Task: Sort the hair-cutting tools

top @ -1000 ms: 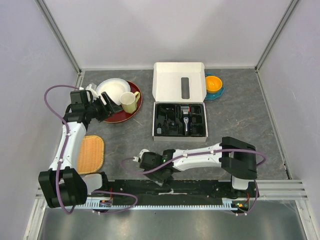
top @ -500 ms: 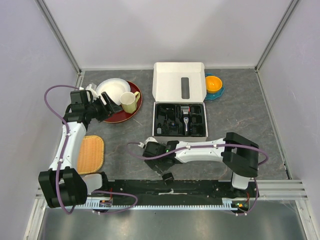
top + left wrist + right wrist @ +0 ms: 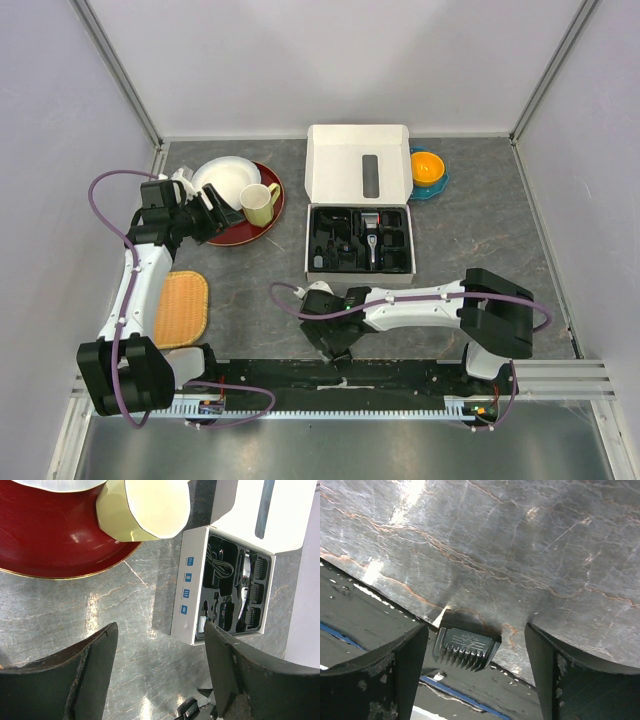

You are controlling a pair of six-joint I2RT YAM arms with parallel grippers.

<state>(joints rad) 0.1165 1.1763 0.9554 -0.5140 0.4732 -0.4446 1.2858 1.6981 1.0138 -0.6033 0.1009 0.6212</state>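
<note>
The right gripper (image 3: 476, 630) is seen with its fingers spread wide and nothing pinched. Between them, touched by neither, a small black comb attachment (image 3: 466, 648) lies flat at the near edge of the table (image 3: 480, 230), about midway along that edge. The attachment is thus found directly below the tool. Its long axis is set across the gap from finger to finger and roughly along the table's edge, and its short row of teeth is pointed out over that edge toward the black rail (image 3: 400, 375). It is shown as a ribbed, matt-black plastic piece, wider than it is deep. The left gripper (image 3: 160, 630), likewise spread and empty, is seen well apart toward the far left corner, beside the yellow cup (image 3: 145, 507) on the red plate (image 3: 45, 550), so the right arm is judged much the nearer. Toward the middle of the table the white cardboard box (image 3: 189, 592) is laid open, with the hair clipper (image 3: 371, 243) and further comb attachments (image 3: 257, 592) seated inside it.
</note>
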